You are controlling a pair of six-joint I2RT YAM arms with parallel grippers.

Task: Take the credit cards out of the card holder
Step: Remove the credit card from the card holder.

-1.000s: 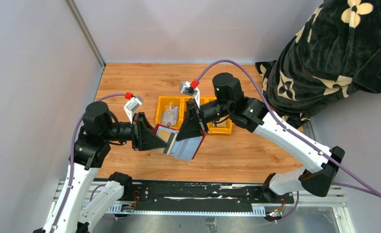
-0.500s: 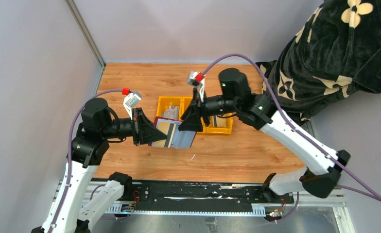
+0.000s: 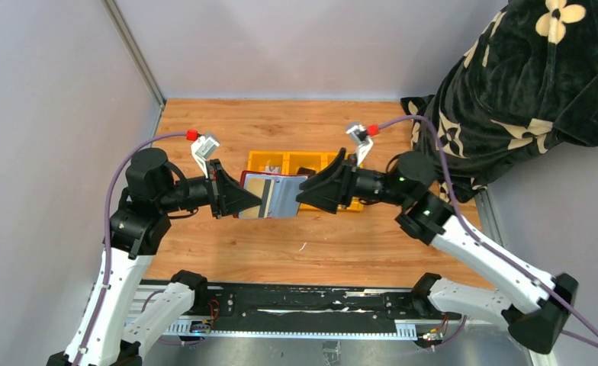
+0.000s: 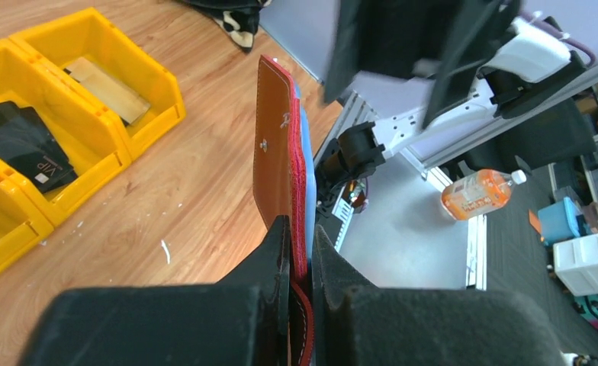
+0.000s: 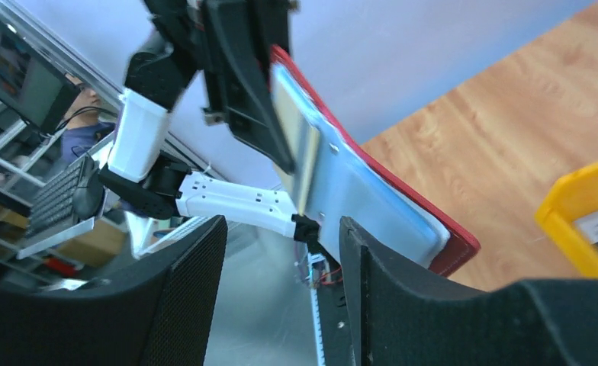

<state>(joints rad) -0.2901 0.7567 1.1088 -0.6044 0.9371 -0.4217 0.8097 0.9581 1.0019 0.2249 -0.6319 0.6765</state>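
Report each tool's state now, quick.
Left tool: shut on the card holder.
Right tool: open, gripping nothing.

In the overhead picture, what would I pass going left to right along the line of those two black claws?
left gripper, shut on the card holder's left edge → card holder → right gripper, open at the holder's right edge → black flowered cloth at the far right
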